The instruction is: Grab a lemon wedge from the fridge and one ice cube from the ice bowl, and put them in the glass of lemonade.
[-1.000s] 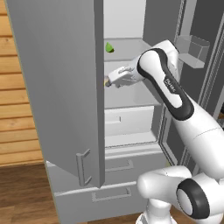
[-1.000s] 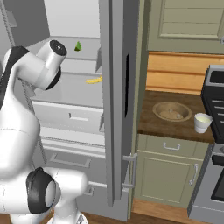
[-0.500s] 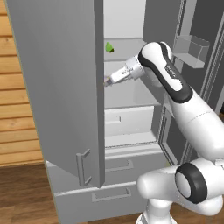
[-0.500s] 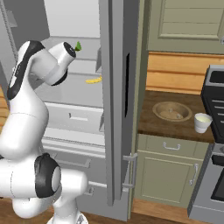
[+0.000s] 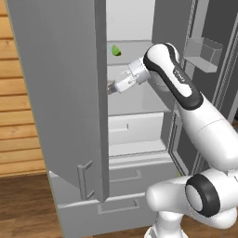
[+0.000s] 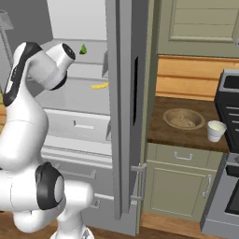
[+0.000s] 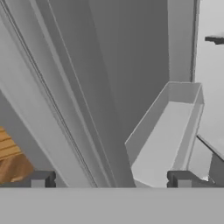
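Right of the open fridge (image 6: 122,116), a wood counter (image 6: 186,133) holds the ice bowl (image 6: 183,118) and glass of lemonade (image 6: 216,130); inside, the gripper (image 7: 111,179) spreads empty beside a door bin (image 7: 164,135).

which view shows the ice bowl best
The right base view: the ice bowl sits in full view on the dark counter, beside the glass of lemonade. The left base view looks into the open fridge, and the hand view faces a door bin.
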